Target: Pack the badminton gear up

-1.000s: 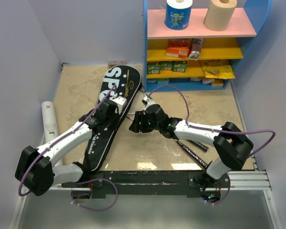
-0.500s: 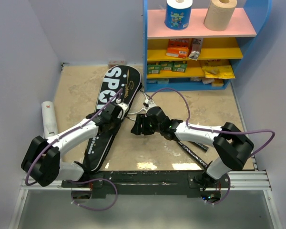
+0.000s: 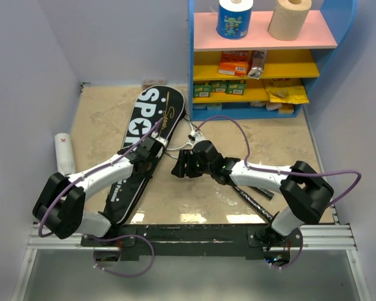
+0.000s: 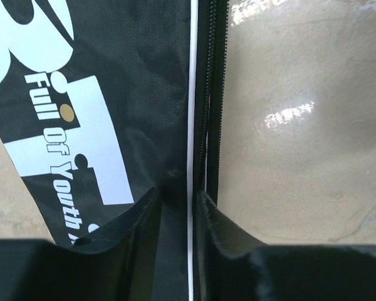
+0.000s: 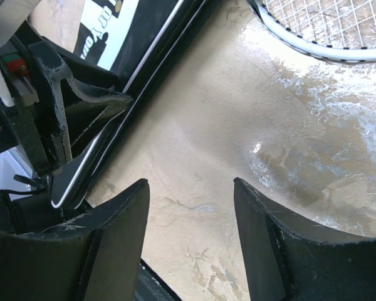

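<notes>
From above, the black cover (image 3: 138, 128) lies diagonally left of centre. The left gripper (image 3: 151, 149) sits on its right edge, with the right gripper (image 3: 178, 168) just beside it over the table (image 3: 269, 138).

Left wrist: narrow fingers (image 4: 138, 219) straddle the cover's piped seam, but a firm pinch cannot be told.

Right wrist: the fingers (image 5: 113, 219) are spread wide, holding nothing, with a racket (image 5: 313, 47) at the upper right.

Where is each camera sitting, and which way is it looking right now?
Top external: above and behind the robot, looking down at the table and cover; left arm and right arm show.
Left wrist: looks along the cover's zip edge; left gripper straddles it.
Right wrist: faces bare tabletop and a racket; right gripper open.
Both wrists share the cover's edge.
</notes>
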